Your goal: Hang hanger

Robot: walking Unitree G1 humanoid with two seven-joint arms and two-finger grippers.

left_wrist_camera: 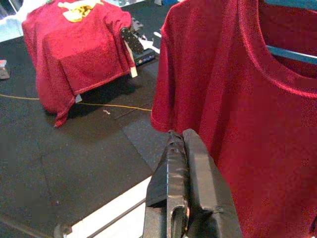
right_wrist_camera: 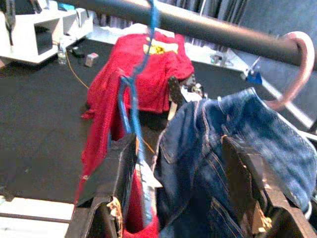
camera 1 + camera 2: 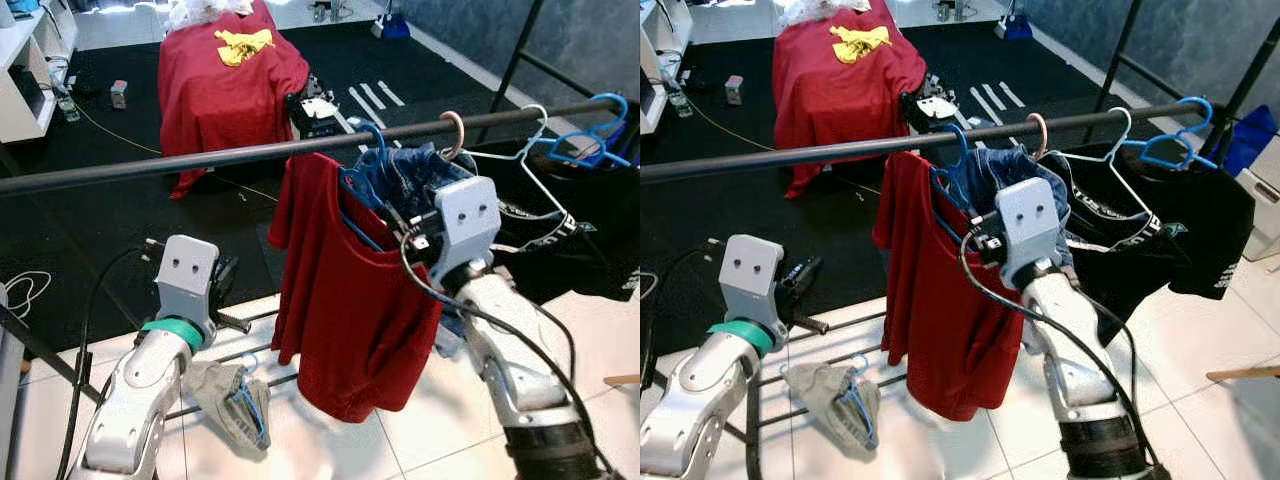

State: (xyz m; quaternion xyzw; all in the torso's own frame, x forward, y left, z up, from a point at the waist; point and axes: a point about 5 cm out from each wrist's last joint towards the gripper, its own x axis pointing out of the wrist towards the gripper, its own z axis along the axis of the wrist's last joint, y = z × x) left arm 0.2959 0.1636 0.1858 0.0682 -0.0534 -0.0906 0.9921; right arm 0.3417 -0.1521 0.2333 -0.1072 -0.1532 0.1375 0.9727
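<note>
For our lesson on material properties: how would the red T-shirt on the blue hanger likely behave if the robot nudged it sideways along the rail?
The red T-shirt hangs in loose folds, so it is probably floppy and would sway rather than resist. Its blue hanger has a thin hook over the smooth dark rail, so it would likely slide or swing easily. It looks light.

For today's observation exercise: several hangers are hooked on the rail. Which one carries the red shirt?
The blue hanger at the left end of the row, beside the right gripper. The pink-hooked one holds denim; the white one holds black clothing.
</note>
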